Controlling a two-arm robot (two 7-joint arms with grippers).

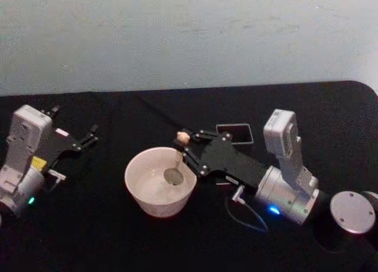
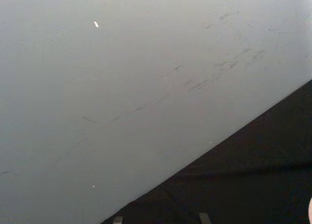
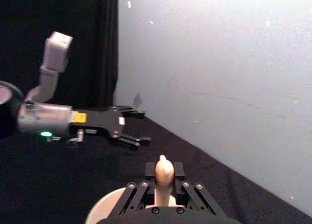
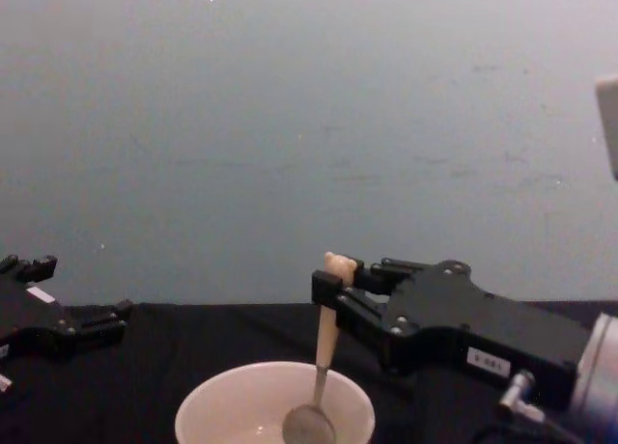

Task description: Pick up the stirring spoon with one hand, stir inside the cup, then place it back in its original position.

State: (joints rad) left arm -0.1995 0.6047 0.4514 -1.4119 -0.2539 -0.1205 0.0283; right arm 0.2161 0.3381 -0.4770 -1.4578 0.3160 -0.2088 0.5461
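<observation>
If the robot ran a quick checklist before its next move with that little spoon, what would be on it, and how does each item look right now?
1. Grip on the spoon: the right gripper is shut on the handle near its top. Ok.
2. Spoon's metal end inside the cup: it hangs below the rim. Ok.
3. Cup upright on the table: ok.
4. Holder open and free for the return: it stands behind the right gripper. Ok.
5. Left gripper out of the way: open, parked far left, apart from the cup. Ok.
6. Anything in the cup to stir: cannot tell.
</observation>
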